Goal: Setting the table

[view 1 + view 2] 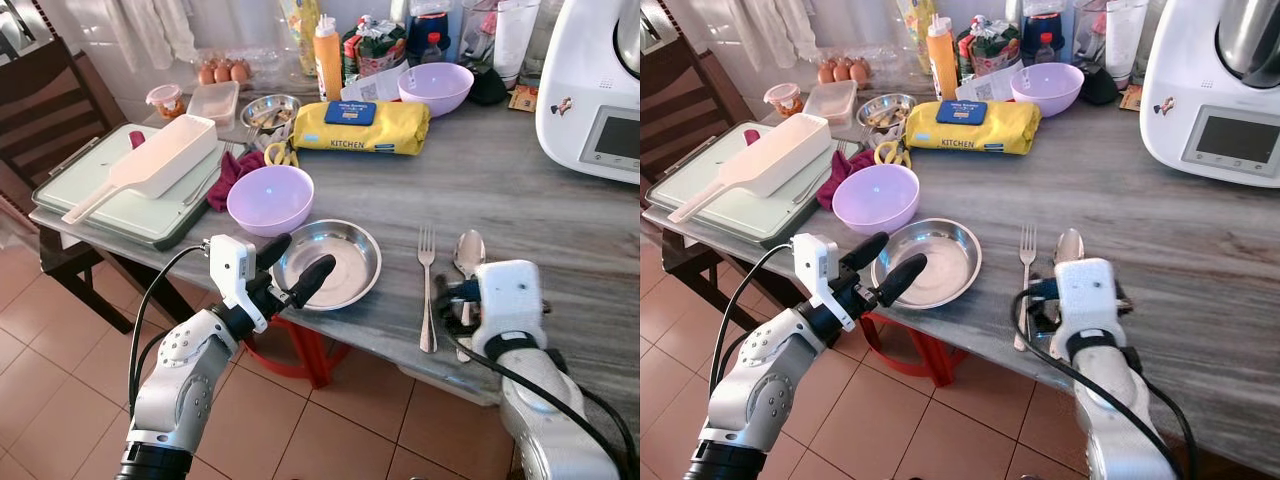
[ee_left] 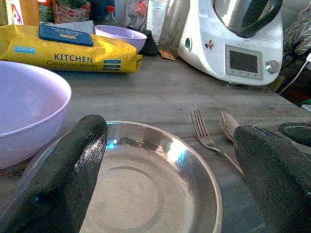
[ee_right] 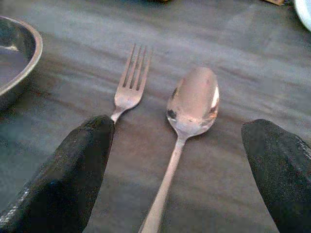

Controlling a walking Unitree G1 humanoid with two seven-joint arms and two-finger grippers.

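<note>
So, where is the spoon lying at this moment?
The spoon lies on the grey table, on the robot's right side, just right of the fork and apart from it. The open right hand straddles its handle.

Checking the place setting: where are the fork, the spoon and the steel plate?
fork (image 3: 130,90): right wrist view, base of the tines.
spoon (image 3: 193,99): right wrist view, middle of the bowl.
steel plate (image 1: 335,268): left eye view, flat centre.

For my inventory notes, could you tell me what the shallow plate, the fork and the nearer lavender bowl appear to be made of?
Plate: apparently stainless steel, shiny with bright reflections. Fork: silvery polished metal, likely steel. Lavender bowl: probably plastic, opaque with a soft sheen.
</note>
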